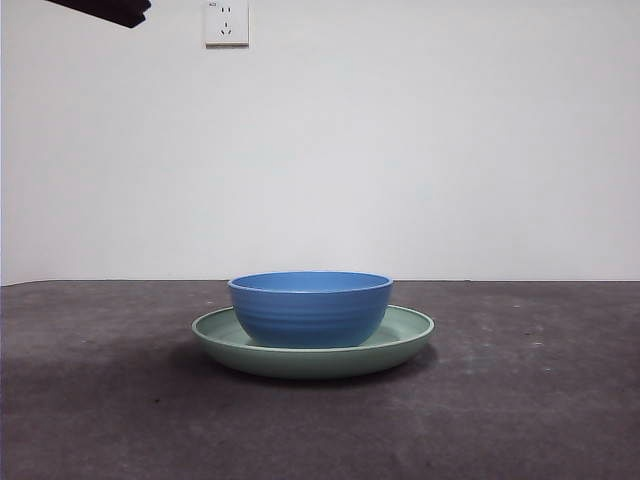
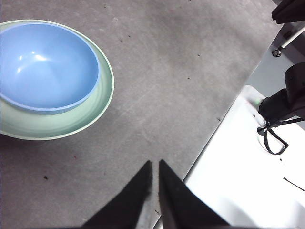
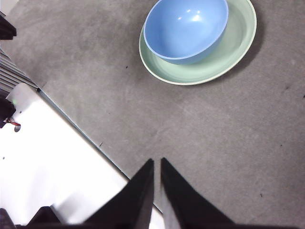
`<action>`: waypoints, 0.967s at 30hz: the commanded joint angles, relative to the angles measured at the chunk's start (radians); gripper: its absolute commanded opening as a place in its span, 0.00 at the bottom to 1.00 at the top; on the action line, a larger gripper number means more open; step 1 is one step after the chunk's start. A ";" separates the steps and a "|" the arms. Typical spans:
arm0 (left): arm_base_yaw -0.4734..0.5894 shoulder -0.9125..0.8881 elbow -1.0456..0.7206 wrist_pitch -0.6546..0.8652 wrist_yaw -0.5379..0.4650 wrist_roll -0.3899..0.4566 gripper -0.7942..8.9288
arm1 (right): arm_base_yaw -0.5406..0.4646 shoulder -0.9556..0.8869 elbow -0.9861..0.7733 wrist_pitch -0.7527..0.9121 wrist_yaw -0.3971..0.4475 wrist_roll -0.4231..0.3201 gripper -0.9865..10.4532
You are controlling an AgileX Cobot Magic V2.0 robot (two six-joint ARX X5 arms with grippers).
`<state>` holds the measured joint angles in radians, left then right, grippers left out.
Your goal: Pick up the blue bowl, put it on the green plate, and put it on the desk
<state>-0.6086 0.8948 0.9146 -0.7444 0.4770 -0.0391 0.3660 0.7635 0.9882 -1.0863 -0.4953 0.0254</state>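
We see the round ribbed blue bowl point(image 1: 310, 308) sitting inside the wide mint-green plate point(image 1: 405, 335) on the dark grey table point(image 1: 520, 400). Both the left gripper point(image 2: 153, 164) and the right gripper point(image 3: 157, 162) hang well apart from the plate, fingers nearly closed and empty, and we judge neither nearer.

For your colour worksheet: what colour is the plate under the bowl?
Pale mint green; the plate shows best in the right wrist view.

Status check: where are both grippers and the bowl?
Left gripper and right gripper shut, empty, clear of the dishes. Round blue ribbed bowl sits in wide mint-green plate on the grey desk. Nothing obstructing.
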 commanded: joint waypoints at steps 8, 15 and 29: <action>-0.004 0.007 0.008 0.008 0.003 0.013 0.09 | 0.006 0.006 0.005 0.046 -0.003 -0.014 0.09; -0.004 0.007 0.008 0.008 0.003 0.012 0.09 | 0.006 0.006 0.005 0.047 -0.002 -0.014 0.09; 0.121 -0.146 0.004 0.174 -0.155 0.064 0.09 | 0.006 0.006 0.005 0.047 -0.003 -0.014 0.09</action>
<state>-0.5014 0.7609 0.9131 -0.6193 0.3401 -0.0006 0.3660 0.7635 0.9882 -1.0489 -0.4953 0.0223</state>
